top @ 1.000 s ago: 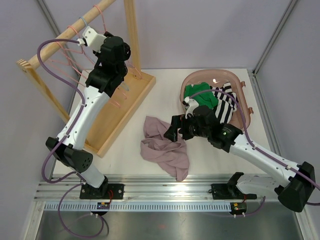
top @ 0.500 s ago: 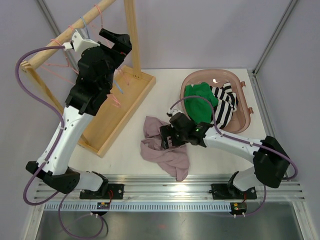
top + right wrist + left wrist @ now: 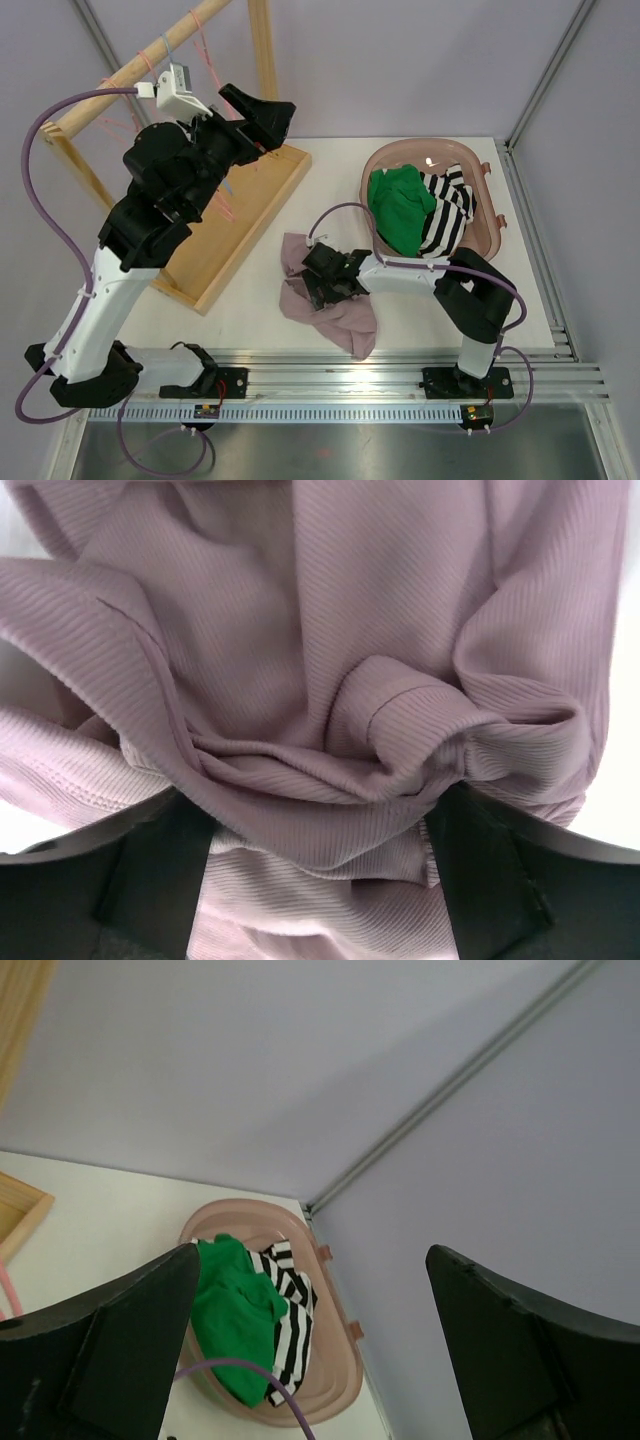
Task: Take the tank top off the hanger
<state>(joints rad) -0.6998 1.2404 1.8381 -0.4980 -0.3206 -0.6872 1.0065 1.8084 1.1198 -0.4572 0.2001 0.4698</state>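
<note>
**A:** How far along was the job at that point?

**B:** The main part looked still under way. The tank top was already off. It lay crumpled in a mauve heap on the desk, near the front edge and a little left of centre. No part of it touched the hangers, which hung bare on the rail. I'd judge that more than tidying or letting go was left.

**A:** And where was the gripper in relation to it?

**B:** The right gripper was down on the heap, about in its middle. Its wrist camera showed ribbed cloth filling the frame and a bunched fold sitting between the two fingers. The fingers were spread to either side of that fold. I couldn't see them squeezing it, so I'd call it straddled rather than pinched.

**A:** What about the other arm?

**B:** The left gripper was raised high at about ten o'clock from the top, well apart from it. Its fingers were wide apart with nothing between them.

**A:** What else was around?

**B:** The wooden rack stood at ten o'clock from the heap. A pink basket sat at two o'clock, with a green garment and a striped garment inside.
</note>
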